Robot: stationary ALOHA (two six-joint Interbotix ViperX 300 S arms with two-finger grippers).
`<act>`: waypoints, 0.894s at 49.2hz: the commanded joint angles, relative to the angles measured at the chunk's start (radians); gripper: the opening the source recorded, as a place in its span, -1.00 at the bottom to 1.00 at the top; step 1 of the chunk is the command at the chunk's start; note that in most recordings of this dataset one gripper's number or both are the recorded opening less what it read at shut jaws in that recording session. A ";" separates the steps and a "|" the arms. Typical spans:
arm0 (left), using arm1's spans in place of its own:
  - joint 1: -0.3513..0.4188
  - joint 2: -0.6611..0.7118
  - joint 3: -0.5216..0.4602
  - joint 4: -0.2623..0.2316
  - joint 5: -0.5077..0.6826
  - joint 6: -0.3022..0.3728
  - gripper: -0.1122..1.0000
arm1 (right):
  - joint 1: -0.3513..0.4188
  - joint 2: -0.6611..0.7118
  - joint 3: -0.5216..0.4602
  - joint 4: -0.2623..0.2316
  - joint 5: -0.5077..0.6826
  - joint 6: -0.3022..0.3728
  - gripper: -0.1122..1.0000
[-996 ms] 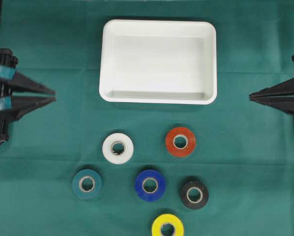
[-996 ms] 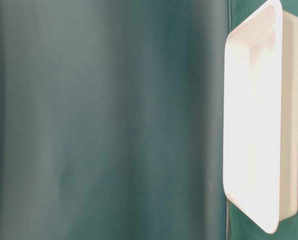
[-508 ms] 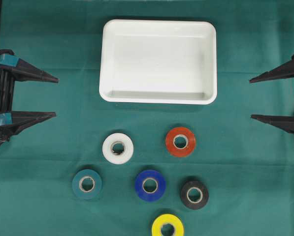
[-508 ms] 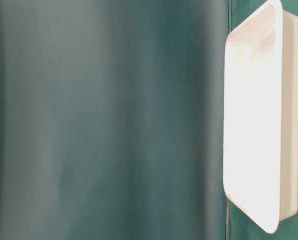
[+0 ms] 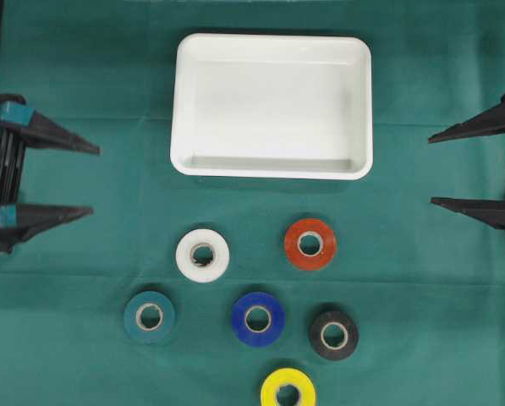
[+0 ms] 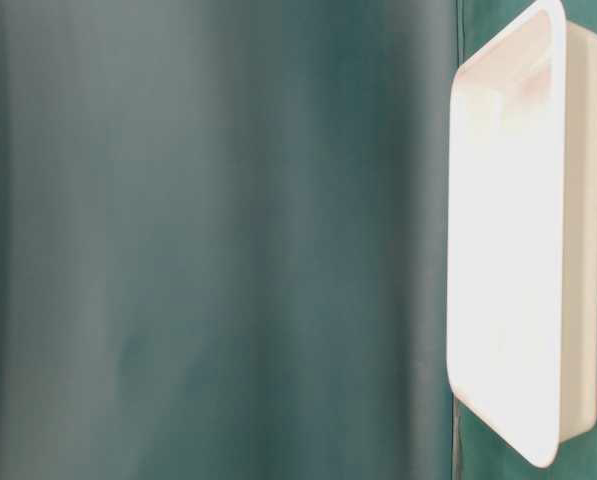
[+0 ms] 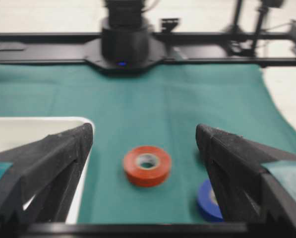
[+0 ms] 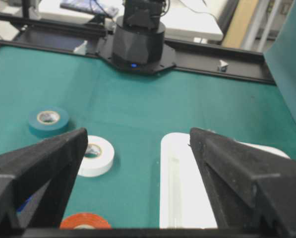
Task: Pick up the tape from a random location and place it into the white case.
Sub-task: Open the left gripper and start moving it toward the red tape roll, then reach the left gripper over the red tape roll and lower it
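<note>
Overhead view: left gripper [image 5: 96,180] and right gripper [image 5: 430,169] both spread wide, empty; red tape [image 5: 310,244] ahead of left claw; crowded rolls risk nudging neighbours, missing white case [image 5: 271,169].

Plenty of bare green cloth [image 5: 91,254] on both sides of the white case [image 5: 271,44], so either claw gets a clear run inward. The six tape rolls below sit apart from each other, with gaps around the white roll [image 5: 202,255] and red roll [image 5: 310,244].
</note>
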 commanded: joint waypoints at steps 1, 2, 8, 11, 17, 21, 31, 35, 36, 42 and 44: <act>-0.031 0.006 -0.026 0.000 -0.005 0.000 1.00 | -0.002 0.009 -0.028 0.000 -0.006 0.002 0.86; -0.035 0.006 -0.026 0.000 -0.005 0.002 1.00 | 0.000 0.011 -0.028 0.002 -0.005 0.002 0.86; -0.038 0.006 -0.026 0.000 -0.003 0.000 1.00 | -0.002 0.012 -0.026 0.002 -0.006 0.002 0.86; -0.038 0.006 -0.026 0.000 -0.003 0.000 1.00 | -0.002 0.014 -0.026 0.002 -0.005 0.002 0.86; -0.038 0.008 -0.028 0.002 -0.003 0.000 1.00 | -0.002 0.017 -0.026 0.002 -0.005 0.002 0.86; -0.038 0.009 -0.029 0.000 -0.009 0.000 1.00 | 0.000 0.017 -0.028 0.002 -0.005 0.002 0.86; -0.038 0.092 -0.066 0.000 -0.049 0.005 1.00 | -0.002 0.021 -0.029 0.002 -0.008 0.002 0.86; -0.037 0.152 -0.100 0.000 -0.064 0.009 1.00 | 0.000 0.029 -0.029 0.002 -0.009 0.002 0.86; -0.037 0.167 -0.110 0.000 -0.067 0.009 1.00 | 0.000 0.031 -0.029 0.002 -0.009 0.002 0.86; -0.028 0.262 -0.176 0.000 -0.080 0.011 1.00 | 0.000 0.037 -0.032 0.000 -0.009 0.002 0.86; -0.026 0.296 -0.201 0.000 -0.081 0.011 1.00 | 0.000 0.038 -0.034 0.000 -0.009 0.002 0.86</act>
